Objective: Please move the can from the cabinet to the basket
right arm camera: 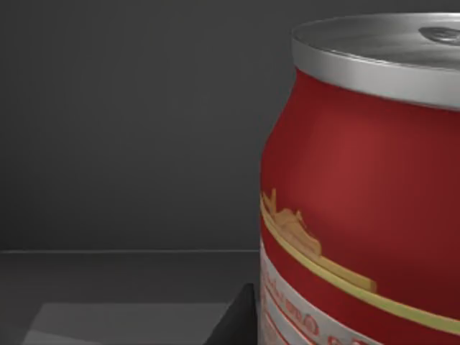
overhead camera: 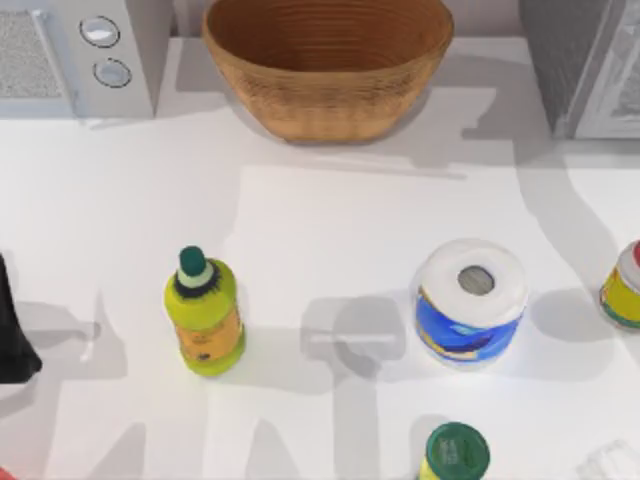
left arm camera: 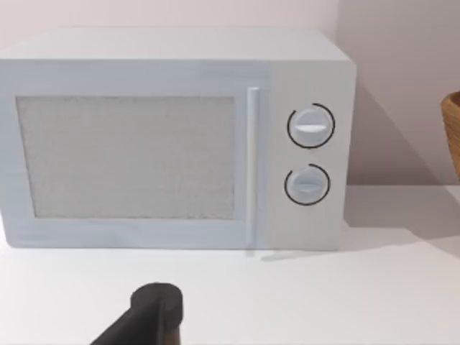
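The can (right arm camera: 359,194), red with a shiny silver top, stands upright and very close in the right wrist view, inside the dark grey interior of the cabinet (overhead camera: 585,60). A dark part of my right gripper (right arm camera: 237,323) shows low beside the can's side. The cabinet stands at the table's back right corner. The woven tan basket (overhead camera: 328,70) sits at the back middle, with nothing inside it. My left gripper (overhead camera: 12,340) is parked at the left edge of the table, and its dark tip (left arm camera: 147,316) faces the microwave.
A light grey microwave (overhead camera: 75,55) with two knobs occupies the back left. On the table stand a yellow-green bottle (overhead camera: 205,315), a blue-and-white paper roll (overhead camera: 470,300), a yellow jar (overhead camera: 625,285) at the right edge, and a green-capped bottle (overhead camera: 455,452) at the front.
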`<state>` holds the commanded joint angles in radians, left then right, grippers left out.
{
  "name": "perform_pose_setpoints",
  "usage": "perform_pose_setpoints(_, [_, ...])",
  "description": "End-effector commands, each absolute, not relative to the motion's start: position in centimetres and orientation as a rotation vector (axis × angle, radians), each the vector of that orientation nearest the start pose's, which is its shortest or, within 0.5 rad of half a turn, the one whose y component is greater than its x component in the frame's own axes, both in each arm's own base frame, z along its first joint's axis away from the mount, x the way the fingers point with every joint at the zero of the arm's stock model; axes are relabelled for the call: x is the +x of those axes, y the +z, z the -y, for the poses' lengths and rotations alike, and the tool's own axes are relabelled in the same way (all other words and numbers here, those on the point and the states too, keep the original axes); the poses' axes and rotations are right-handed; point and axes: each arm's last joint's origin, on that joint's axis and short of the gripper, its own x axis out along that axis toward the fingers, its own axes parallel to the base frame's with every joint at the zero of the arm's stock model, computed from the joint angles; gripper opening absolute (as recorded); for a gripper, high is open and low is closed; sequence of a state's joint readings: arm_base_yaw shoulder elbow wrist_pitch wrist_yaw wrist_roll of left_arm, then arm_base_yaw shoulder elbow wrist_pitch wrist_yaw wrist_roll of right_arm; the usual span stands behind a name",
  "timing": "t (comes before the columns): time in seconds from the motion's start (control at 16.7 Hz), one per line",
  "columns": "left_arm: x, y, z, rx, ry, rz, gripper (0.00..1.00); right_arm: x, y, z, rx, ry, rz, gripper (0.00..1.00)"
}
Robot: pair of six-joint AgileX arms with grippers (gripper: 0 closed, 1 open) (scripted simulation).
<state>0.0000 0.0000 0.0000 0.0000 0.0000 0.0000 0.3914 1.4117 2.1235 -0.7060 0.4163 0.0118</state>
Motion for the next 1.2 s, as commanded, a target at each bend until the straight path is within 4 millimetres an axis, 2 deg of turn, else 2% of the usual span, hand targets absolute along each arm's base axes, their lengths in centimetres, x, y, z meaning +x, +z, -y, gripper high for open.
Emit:
perform_pose_setpoints(0.18, [10.6, 16.0, 0.1, 0.000, 0.000, 0.000, 1.00, 21.1, 56.7, -8.0, 0.002, -0.013, 0.013, 0.00])
perform_pose_setpoints(0.42, [10.6, 16.0, 0.1, 0.000, 0.000, 0.000, 1.00, 18.3, 56.6, -6.2, 0.024, -0.012, 0.076, 0.00])
perform_pose_setpoints(0.54, [10.6, 16.0, 0.1, 0.000, 0.000, 0.000, 1.00, 16.8, 55.8, -5.1, 0.031, -0.010, 0.104, 0.00])
perform_pose_setpoints(0.66, [10.6, 16.0, 0.1, 0.000, 0.000, 0.000, 1.00, 15.6, 53.9, -4.3, 0.028, -0.009, 0.106, 0.00])
perform_pose_setpoints(0.78, [10.6, 16.0, 0.1, 0.000, 0.000, 0.000, 1.00, 14.8, 50.9, -3.6, 0.018, -0.008, 0.082, 0.00])
perform_pose_setpoints(0.9, [10.6, 16.0, 0.1, 0.000, 0.000, 0.000, 1.00, 14.3, 46.6, -3.0, 0.004, -0.008, 0.031, 0.00])
perform_pose_setpoints(1.2, [10.6, 16.0, 0.1, 0.000, 0.000, 0.000, 1.00, 12.7, 32.3, -1.6, -0.020, -0.010, -0.118, 0.00])
